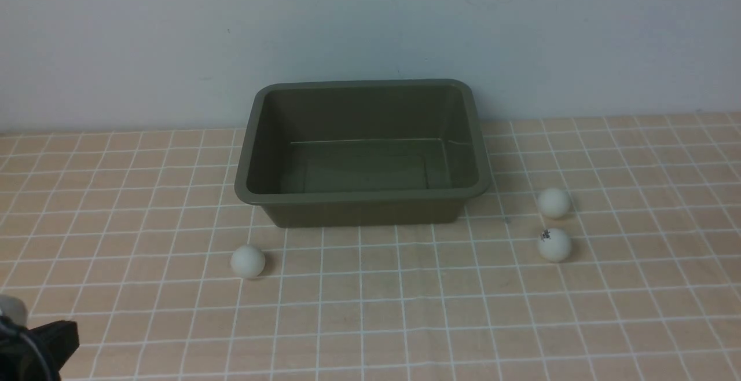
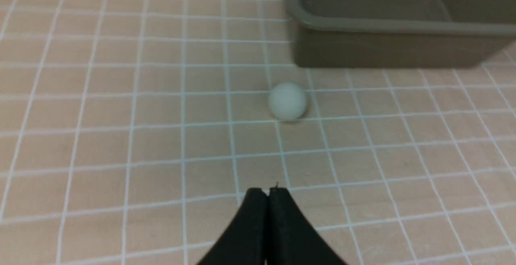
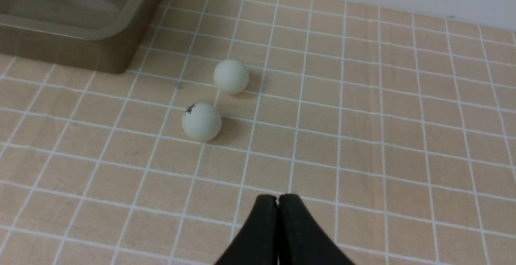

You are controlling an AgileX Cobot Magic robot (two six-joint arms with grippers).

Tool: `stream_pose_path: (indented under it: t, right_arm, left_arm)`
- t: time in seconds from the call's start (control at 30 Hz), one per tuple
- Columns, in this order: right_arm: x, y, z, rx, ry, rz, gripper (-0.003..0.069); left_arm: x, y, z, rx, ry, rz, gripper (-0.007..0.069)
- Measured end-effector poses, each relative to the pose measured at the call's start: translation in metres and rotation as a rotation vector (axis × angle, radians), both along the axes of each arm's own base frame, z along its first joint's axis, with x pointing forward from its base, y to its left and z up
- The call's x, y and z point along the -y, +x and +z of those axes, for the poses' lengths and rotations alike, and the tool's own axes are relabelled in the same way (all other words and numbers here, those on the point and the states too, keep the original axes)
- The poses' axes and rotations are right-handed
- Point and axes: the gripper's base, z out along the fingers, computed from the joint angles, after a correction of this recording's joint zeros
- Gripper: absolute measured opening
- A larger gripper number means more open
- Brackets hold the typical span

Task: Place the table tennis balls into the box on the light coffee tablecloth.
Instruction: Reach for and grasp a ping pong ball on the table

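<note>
The olive-green box point(image 1: 362, 198) stands empty near the back wall on the light coffee tablecloth point(image 1: 405, 311). One white table tennis ball point(image 1: 248, 261) lies in front of the box's left corner, also seen in the left wrist view as a ball point(image 2: 287, 101) ahead of my shut left gripper point(image 2: 268, 192). Two more balls lie right of the box: a plain ball point(image 1: 554, 202) and a ball with a dark logo point(image 1: 554, 244). The right wrist view shows the logo ball point(image 3: 201, 122) and the plain ball point(image 3: 230, 76) ahead of my shut right gripper point(image 3: 278, 198). Both grippers hold nothing.
A pale wall rises right behind the box. Part of the left arm point(image 1: 35, 343) shows at the front view's lower left corner. The box's corner point(image 3: 117, 51) sits near the two right-hand balls.
</note>
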Motion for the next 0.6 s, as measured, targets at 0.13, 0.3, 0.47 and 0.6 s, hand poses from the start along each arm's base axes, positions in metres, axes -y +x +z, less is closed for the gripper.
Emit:
stream_pose_path:
  t: [0.13,0.3,0.47,0.6]
  right_arm:
    - [-0.007,-0.001,0.004,0.003,0.047,0.064,-0.0014]
    - [-0.014,0.003,0.035,0.03,0.086,0.133,-0.0014]
    - [-0.021,0.018,0.083,0.026,0.132,0.192,-0.0014]
    - [-0.024,0.036,0.093,-0.066,0.154,0.212,-0.0014]
  left_arm:
    - [0.007,-0.004,0.022,0.065,0.048,-0.108,-0.0066]
    - [0.007,-0.008,0.047,0.089,0.096,-0.133,-0.0066]
    - [0.004,0.002,0.065,-0.003,0.107,-0.113,-0.0066]
    - [0.003,0.018,0.067,-0.123,0.105,-0.112,-0.0066]
